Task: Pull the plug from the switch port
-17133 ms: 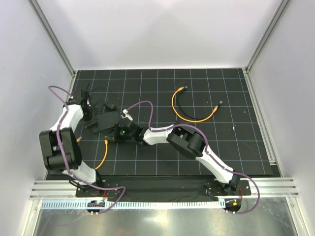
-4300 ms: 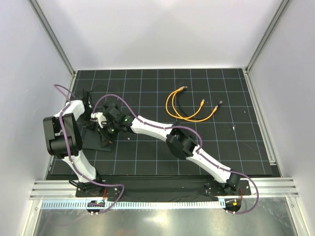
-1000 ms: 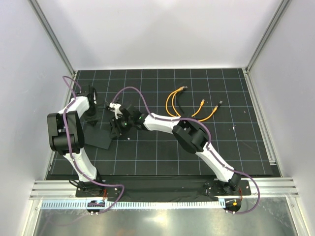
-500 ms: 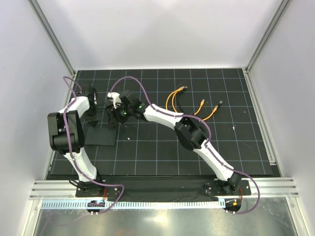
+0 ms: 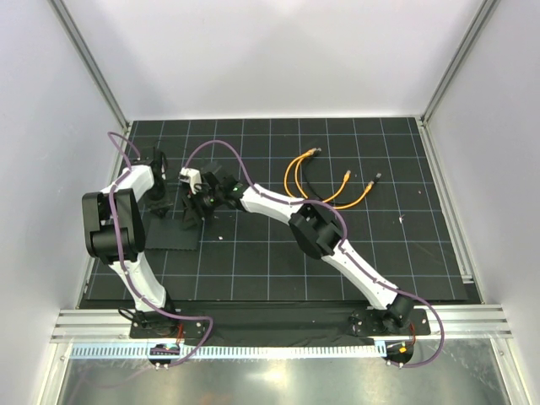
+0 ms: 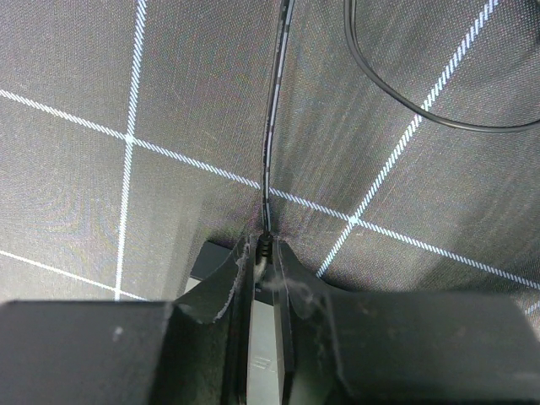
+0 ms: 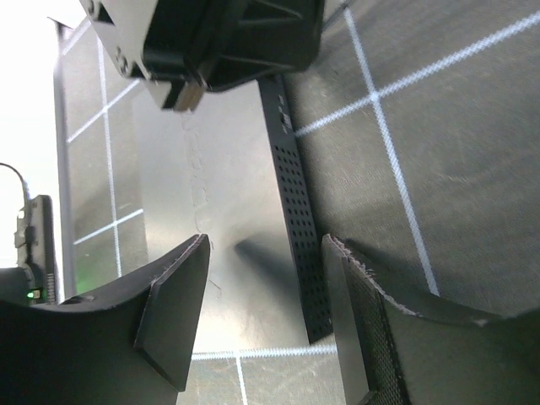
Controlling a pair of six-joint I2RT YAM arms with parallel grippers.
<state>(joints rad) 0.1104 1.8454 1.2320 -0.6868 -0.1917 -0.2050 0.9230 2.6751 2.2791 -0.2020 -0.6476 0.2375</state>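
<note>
The switch (image 5: 169,234) lies flat on the table (image 5: 380,253) beneath both my wrists. Only my right wrist view shows its perforated side wall (image 7: 295,211) running between my right jaws, which stand wide apart. Only my left wrist view shows the plug (image 6: 263,246) pinched in my closed left jaws, its thin black wire (image 6: 272,126) leading away. From above, my left arm (image 5: 126,181) folds beside the switch, my right arm (image 5: 266,202) stretches across to it, and orange cables (image 5: 325,181) lie well apart from it.
</note>
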